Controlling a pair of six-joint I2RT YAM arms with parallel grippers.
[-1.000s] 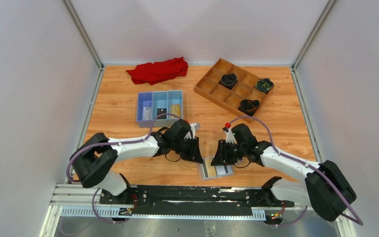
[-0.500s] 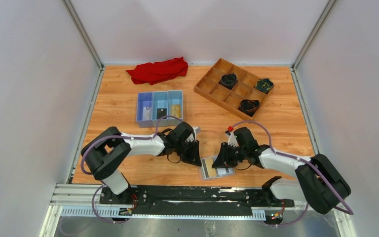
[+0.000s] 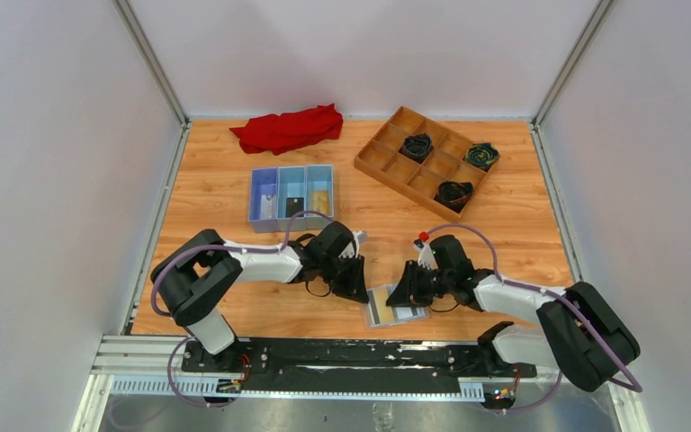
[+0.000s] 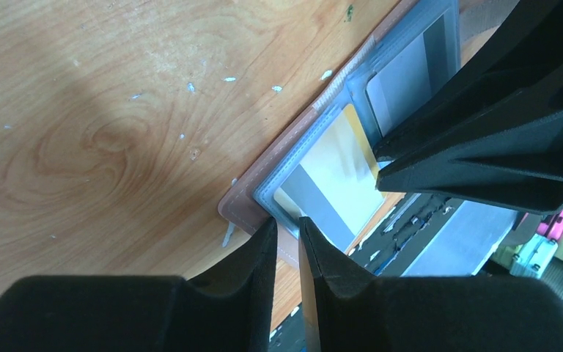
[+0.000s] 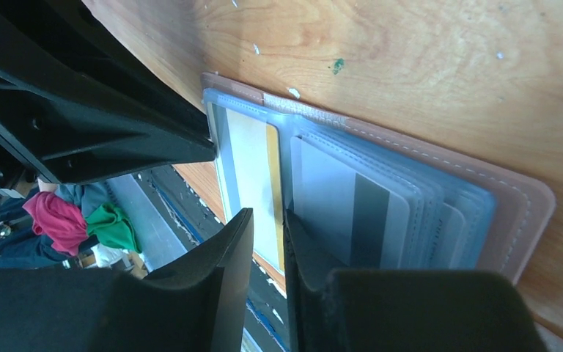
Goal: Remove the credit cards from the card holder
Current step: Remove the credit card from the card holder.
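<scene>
The card holder [image 3: 393, 308] lies open near the table's front edge, tan outside [image 5: 517, 194], with clear sleeves inside. A pale credit card [image 5: 253, 169] with a gold edge sits in its left panel, also seen in the left wrist view [image 4: 341, 172]. A grey card with a dark stripe [image 5: 337, 205] is in the right panel. My left gripper [image 4: 287, 222] [image 3: 360, 290] is nearly shut, its tips at the holder's corner on the sleeve rim. My right gripper [image 5: 267, 214] [image 3: 401, 294] is closed to a thin gap over the pale card's gold edge.
A blue three-compartment tray [image 3: 258, 214] behind the left arm holds small cards. A wooden grid tray [image 3: 387, 148] with dark coiled items stands at the back right. A red cloth [image 3: 288, 129] lies at the back. The metal rail [image 3: 324, 353] runs just in front of the holder.
My right gripper has come down onto the holder and its jaws have narrowed. The left arm has shifted its elbow inward; its tips stay at the holder's corner.
</scene>
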